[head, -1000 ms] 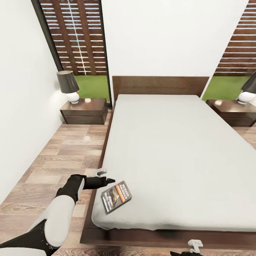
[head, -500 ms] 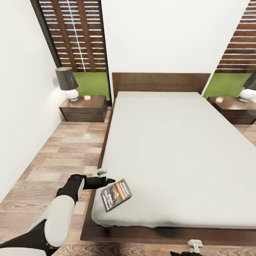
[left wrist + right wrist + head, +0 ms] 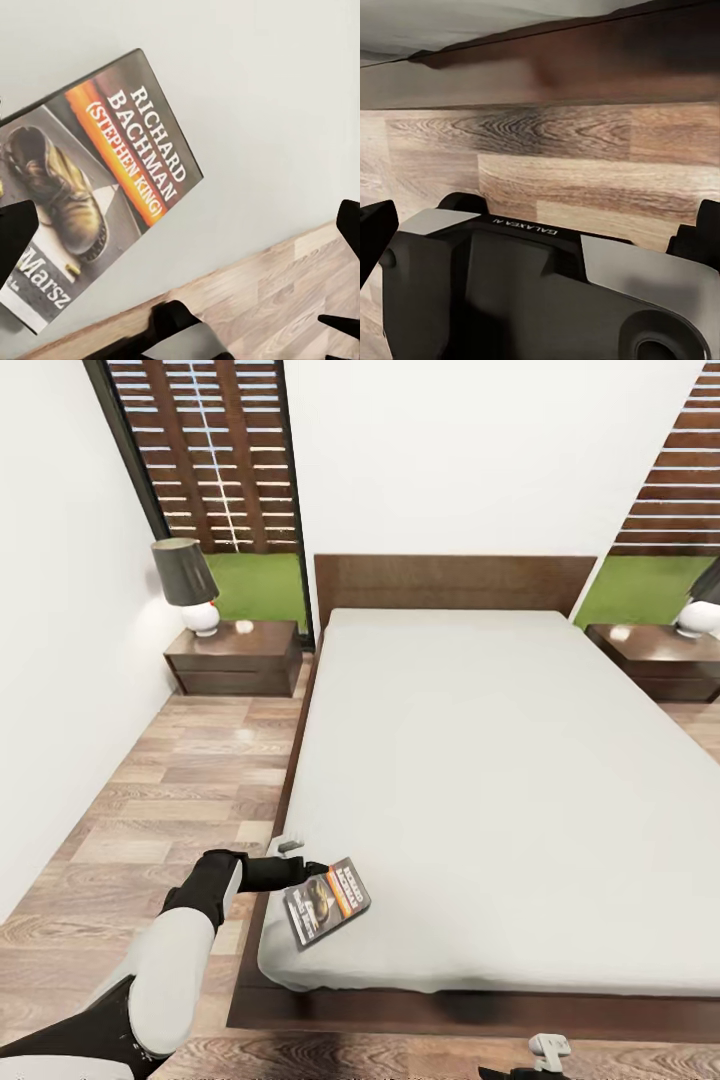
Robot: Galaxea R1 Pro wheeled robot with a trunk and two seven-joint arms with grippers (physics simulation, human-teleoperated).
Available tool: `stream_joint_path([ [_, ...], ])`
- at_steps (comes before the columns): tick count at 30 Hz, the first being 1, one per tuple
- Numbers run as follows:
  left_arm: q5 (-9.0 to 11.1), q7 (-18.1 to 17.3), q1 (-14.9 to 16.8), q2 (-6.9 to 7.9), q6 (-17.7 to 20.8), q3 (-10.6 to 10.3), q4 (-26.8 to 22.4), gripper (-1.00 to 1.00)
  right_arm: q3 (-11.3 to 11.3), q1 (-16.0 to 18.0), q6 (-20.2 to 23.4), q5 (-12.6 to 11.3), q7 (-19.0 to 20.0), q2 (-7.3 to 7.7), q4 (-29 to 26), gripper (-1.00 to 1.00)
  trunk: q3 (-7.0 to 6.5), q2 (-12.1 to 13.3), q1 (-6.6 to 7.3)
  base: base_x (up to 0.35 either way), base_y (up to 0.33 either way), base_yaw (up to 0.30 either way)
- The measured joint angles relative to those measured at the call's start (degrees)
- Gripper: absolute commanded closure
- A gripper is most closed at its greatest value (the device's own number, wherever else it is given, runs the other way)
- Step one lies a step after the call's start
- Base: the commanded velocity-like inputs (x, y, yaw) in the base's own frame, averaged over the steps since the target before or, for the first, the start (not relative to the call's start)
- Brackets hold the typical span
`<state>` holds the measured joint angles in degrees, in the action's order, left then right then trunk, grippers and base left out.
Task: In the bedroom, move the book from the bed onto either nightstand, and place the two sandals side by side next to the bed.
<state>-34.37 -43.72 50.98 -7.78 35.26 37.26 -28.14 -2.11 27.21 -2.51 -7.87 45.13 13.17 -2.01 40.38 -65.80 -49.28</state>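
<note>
The left gripper [image 3: 305,871] is hovering over the near left corner of the bed [image 3: 480,780], its fingers spread wide, one tip at the edge of the book [image 3: 327,901]. The book is lying flat on the mattress at that corner, cover up. The right gripper [image 3: 540,1060] is hanging low at the bed's foot; I cannot tell its state. Beyond, a nightstand [image 3: 236,658] is standing left of the headboard, bearing a lamp [image 3: 186,585]; another nightstand [image 3: 655,658] is flanking the bed's right.
</note>
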Motion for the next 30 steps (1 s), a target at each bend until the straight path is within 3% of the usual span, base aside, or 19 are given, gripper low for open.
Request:
stream_joint_path([
  [3, 0.1, 0.0, 1.3, -0.10, 0.8, 0.0, -0.2, -1.00, 0.0, 0.0, 0.0, 0.0, 0.0, 0.00, 0.0, -1.00, 0.27, 0.0, 0.00, 0.000, 0.000, 0.000],
  [7, 0.6, 0.2, 7.1, -0.59, 5.0, 0.0, -0.3, -1.00, 0.0, 0.0, 0.0, 0.0, 0.0, 0.00, 0.0, -1.00, 0.62, 0.0, 0.00, 0.000, 0.000, 0.000],
  [10, 3.0, 0.6, 9.4, -0.59, 5.8, 0.0, -0.3, -1.00, 0.0, 0.0, 0.0, 0.0, 0.0, 0.00, 0.0, -1.00, 0.90, 0.0, 0.00, 0.000, 0.000, 0.000],
  [13, 4.6, 2.8, 10.0, -0.64, 6.0, 0.0, -0.3, -1.00, 0.0, 0.0, 0.0, 0.0, 0.0, 0.00, 0.0, -1.00, 1.17, 0.0, 0.00, 0.000, 0.000, 0.000],
  [16, 5.8, 7.6, 10.2, -0.72, 6.1, 0.0, -0.3, -1.00, 0.0, 0.0, 0.0, 0.0, 0.0, 0.00, 0.0, -1.00, 1.44, 0.0, 0.00, 0.000, 0.000, 0.000],
  [18, 7.8, 9.3, 10.3, -0.79, 6.0, 0.1, -0.1, -1.00, 0.0, 0.0, 0.0, 0.0, 0.0, 0.00, 0.0, -1.00, 1.62, 0.0, 0.00, 0.000, 0.000, 0.000],
  [21, 9.2, 9.9, 10.3, -0.83, 6.0, 0.1, 0.2, -1.00, 0.0, 0.0, 0.0, 0.0, 0.0, 0.00, 0.0, -1.00, 1.89, 0.0, 0.00, 0.000, 0.000, 0.000],
  [30, 9.7, 10.2, 10.3, -0.96, 5.9, 0.1, 2.3, -1.00, 0.0, 0.0, 0.0, 0.0, 0.1, 0.00, 0.0, -1.00, 2.70, 0.0, 0.00, 0.000, 0.000, 0.000],
])
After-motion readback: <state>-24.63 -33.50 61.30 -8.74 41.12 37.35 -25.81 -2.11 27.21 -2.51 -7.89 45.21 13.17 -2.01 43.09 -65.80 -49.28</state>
